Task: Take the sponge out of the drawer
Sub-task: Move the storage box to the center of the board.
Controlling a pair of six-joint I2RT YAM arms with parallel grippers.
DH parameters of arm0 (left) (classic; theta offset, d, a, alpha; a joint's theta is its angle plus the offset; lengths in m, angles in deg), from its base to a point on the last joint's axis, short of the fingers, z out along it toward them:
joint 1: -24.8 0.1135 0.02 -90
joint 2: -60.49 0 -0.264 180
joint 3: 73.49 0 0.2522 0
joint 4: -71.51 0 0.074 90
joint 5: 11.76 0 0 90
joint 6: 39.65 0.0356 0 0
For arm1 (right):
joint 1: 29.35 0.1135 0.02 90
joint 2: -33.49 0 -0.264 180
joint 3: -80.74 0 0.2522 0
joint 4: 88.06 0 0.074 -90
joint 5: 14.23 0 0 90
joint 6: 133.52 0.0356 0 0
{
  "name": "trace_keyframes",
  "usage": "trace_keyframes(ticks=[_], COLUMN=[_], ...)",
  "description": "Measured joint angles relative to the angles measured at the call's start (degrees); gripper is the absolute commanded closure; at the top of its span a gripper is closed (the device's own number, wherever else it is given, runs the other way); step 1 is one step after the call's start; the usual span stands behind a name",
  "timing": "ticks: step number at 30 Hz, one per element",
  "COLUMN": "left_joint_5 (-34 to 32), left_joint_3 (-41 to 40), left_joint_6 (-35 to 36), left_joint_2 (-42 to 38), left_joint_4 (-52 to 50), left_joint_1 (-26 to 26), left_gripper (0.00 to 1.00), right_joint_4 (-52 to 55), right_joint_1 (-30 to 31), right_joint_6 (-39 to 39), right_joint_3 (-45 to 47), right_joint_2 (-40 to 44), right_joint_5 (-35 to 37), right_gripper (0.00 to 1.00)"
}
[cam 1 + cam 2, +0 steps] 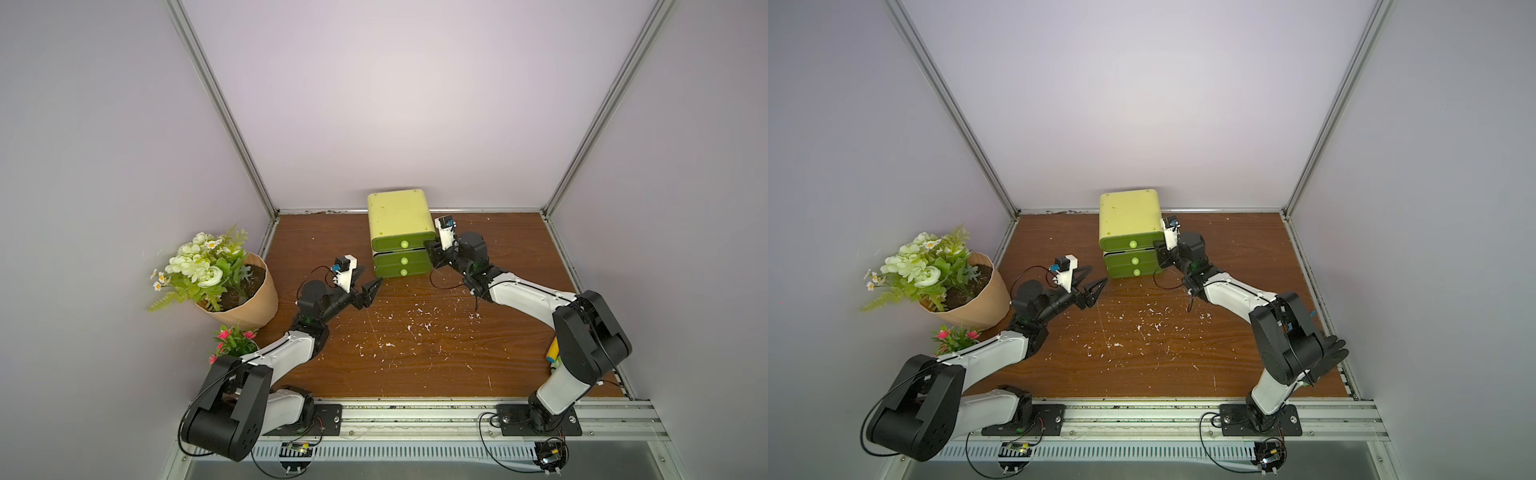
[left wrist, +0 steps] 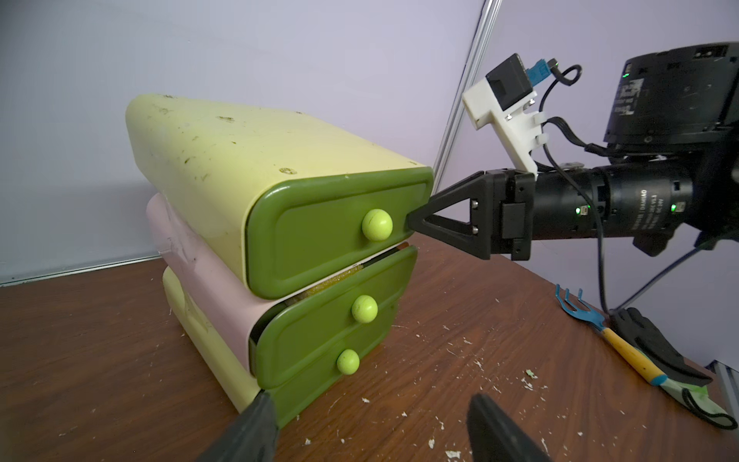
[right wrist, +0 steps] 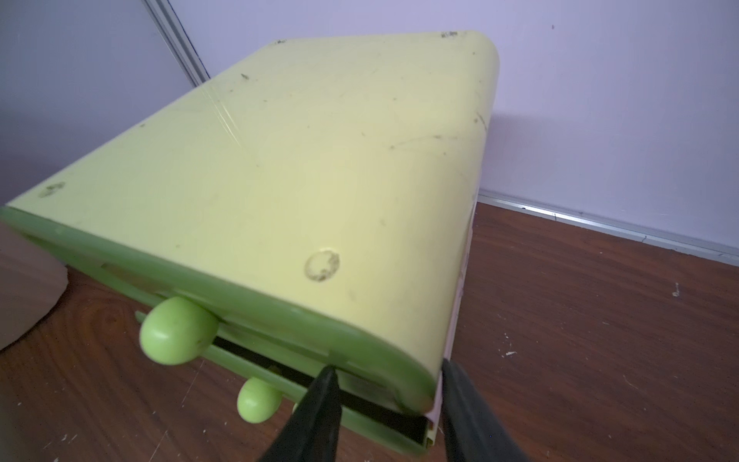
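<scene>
At frame centre, on the counter [image 1: 415,353]: a yellow-green drawer unit [image 1: 398,212] of three stacked drawers stands near the back wall in both top views.
Middle drawer [image 2: 320,332]: pulled out a crack, its front out of line with the top drawer [image 2: 320,236] above.
Sponge [image 2: 332,285]: a yellow, pitted strip showing through that crack in the left wrist view, inside the middle drawer.
Right claw [image 3: 390,374]: at the unit's right front corner, jaws apart, one finger before the top drawer's front, one along the side wall; pinching or not, I cannot tell.
Left claw [image 1: 370,277]: jaws wide, holding nothing, above the counter near the unit's lower left in a top view.
</scene>
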State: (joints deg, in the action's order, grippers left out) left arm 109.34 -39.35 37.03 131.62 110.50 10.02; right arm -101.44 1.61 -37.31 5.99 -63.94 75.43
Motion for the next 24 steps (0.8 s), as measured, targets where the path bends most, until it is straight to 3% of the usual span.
trace_keyframes(ticks=[6,15,20,24], left_joint_5=[-4.7,-8.0,-8.3,-8.4], left_joint_3=[2.4,20.2,29.0,33.9], left_joint_6=[-0.4,0.3,4.8,8.9], left_joint_2=[2.3,8.2,8.2,8.2], left_joint_4=[-0.3,-9.7,-19.3,-24.0], left_joint_1=[0.0,0.0,-0.1,-0.2], left_gripper=[0.26,0.27,0.26,0.25], right_joint_4=[-0.2,1.1,2.1,3.5], right_joint_1=[-0.4,-0.5,-0.5,-0.6], right_joint_6=[0.9,1.0,-1.0,-4.2], right_joint_3=[-1.4,-1.3,-2.1,-8.7], right_joint_2=[-1.7,1.0,7.6,8.7], right_joint_5=[-1.8,-4.7,-6.4,-8.3], right_gripper=[0.49,0.33,0.25,0.17])
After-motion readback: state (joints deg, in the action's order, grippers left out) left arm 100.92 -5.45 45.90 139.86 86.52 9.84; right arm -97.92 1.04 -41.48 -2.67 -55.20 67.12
